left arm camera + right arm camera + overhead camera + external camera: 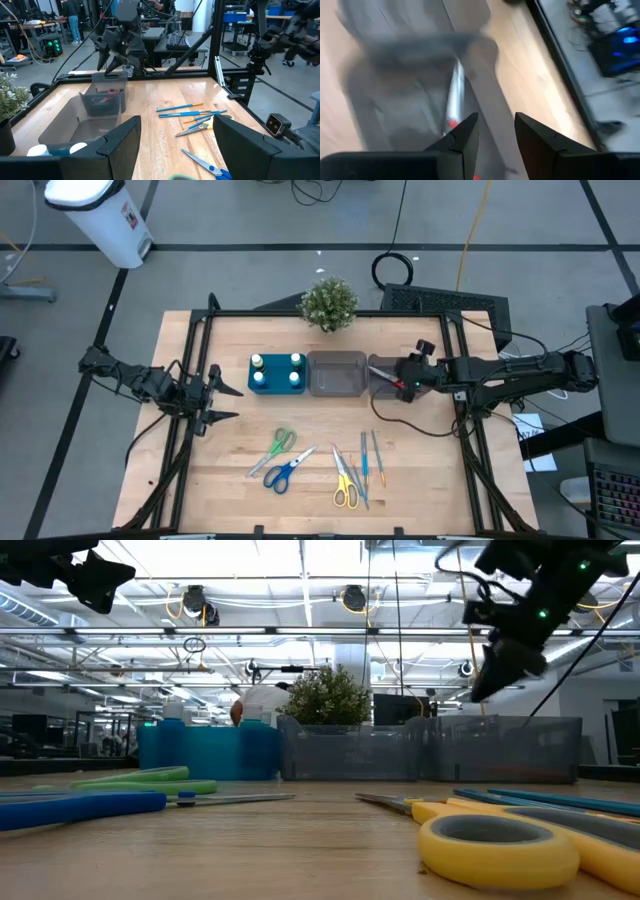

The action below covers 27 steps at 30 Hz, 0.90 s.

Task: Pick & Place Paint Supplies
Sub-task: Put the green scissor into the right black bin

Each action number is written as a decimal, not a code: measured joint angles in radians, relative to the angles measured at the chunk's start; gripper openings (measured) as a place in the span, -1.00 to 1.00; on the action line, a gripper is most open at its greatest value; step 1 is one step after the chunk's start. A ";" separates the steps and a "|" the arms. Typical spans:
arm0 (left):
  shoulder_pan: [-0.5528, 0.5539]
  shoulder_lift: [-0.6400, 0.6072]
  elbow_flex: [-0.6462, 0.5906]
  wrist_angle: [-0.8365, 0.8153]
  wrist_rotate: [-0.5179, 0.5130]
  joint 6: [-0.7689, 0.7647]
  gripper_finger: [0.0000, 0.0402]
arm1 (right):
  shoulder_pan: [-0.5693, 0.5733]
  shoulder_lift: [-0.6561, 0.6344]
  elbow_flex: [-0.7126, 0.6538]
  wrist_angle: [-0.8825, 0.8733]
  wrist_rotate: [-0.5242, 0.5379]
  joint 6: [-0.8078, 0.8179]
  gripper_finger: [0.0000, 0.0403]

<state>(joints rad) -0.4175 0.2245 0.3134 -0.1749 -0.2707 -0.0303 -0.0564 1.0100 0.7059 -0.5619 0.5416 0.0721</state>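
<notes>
Evenly bright from ceiling strip lights; right wrist view motion-blurred around grey bin [420, 75]; yellow-handled scissors [500, 840] defocused in low view.

Yellow-handled scissors [500, 840] nearest, blue-handled scissors [85, 808] left, grey bins [430, 750] behind.

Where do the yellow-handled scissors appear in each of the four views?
High view: yellow scissors, lower centre of table, right of blue scissors.
Low view: foreground, bottom right.
Left wrist view: mid-right, near the blue sticks.
Right wrist view: not in it.
Shared landmark: potted plant, behind the bins.
</notes>
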 joint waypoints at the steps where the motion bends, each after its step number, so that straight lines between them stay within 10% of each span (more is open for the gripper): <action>1: 0.000 0.000 0.000 0.000 0.000 0.000 0.26 | 0.003 0.000 0.000 0.035 -0.028 0.016 -0.38; 12: 0.000 0.000 0.000 0.000 0.000 0.000 0.26 | 0.135 0.000 -0.004 0.572 -0.404 0.033 -0.07; 27: 0.000 0.000 0.000 0.000 0.000 0.000 0.26 | 0.331 -0.003 -0.272 1.247 -0.440 -0.016 0.06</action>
<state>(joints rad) -0.4175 0.2245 0.3134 -0.1749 -0.2707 -0.0303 0.2745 1.0069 0.4340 0.6852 0.1012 0.0563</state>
